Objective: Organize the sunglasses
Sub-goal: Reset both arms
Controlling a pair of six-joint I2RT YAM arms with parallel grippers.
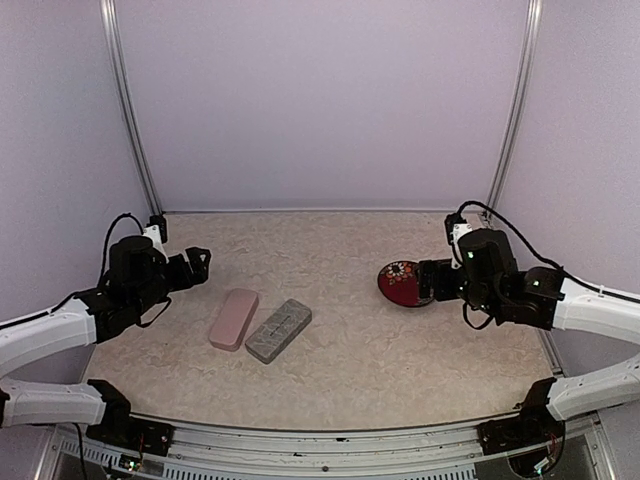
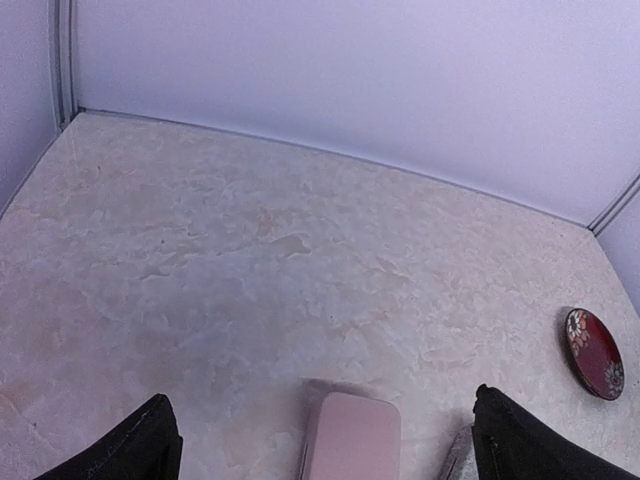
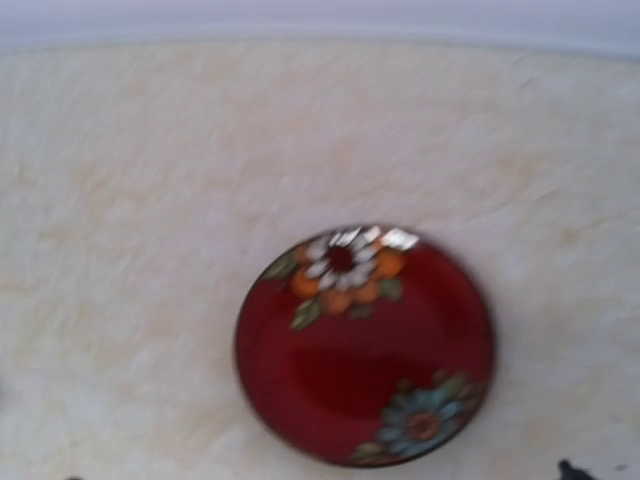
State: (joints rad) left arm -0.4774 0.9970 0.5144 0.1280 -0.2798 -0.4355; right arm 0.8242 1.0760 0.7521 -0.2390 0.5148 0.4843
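Plate (image 1: 397, 282) lies by right gripper (image 1: 426, 280); its jaws seemingly spread wide.

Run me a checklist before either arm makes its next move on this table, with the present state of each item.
1. Sunglasses located: not ok. No pair shows in any view.
2. Left gripper free: ok. Jaws wide open, nothing between them.
3. Right gripper free: ok. Jaws apart and empty, though its wrist view is blurred.
4. Pink case and grey case settled: ok. They lie flat side by side, lids shut, near the left arm.
5. Contents of the cases: cannot tell.
6. Red flowered plate clear: ok. It lies flat and bare just in front of the right gripper.
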